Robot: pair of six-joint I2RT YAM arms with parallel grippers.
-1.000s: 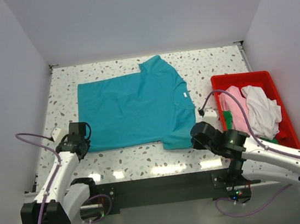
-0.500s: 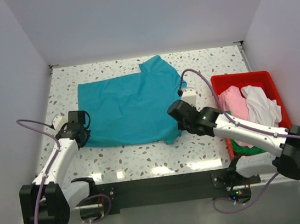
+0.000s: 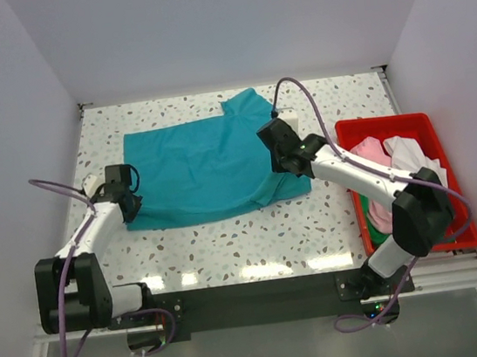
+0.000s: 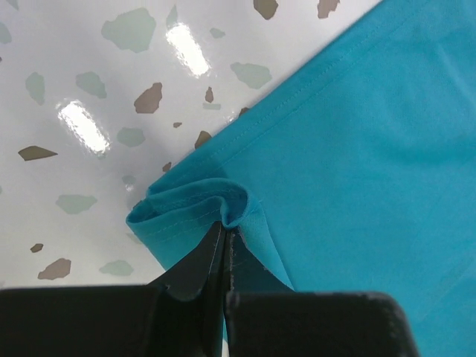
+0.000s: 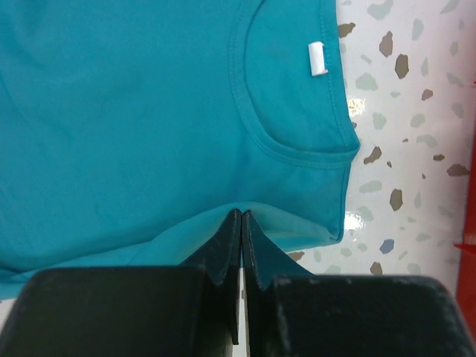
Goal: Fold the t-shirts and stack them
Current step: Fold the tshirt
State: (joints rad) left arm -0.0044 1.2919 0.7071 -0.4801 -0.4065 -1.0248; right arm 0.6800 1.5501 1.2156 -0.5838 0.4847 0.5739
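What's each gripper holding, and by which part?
Both grip the teal shirt: left fingers pinch its hem corner, right fingers pinch a fold beside the collar.

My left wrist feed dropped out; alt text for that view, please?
The left gripper, its black fingers shut, pinches a bunched corner of the teal t-shirt. Speckled white table shows at upper left.

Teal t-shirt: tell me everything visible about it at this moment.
The teal t-shirt is plain soft cloth with stitched hems, a round neckline and a small white neck label. It lies mostly flat on the speckled table. The left gripper pinches its bunched corner; the right gripper pinches a fold near the neckline.
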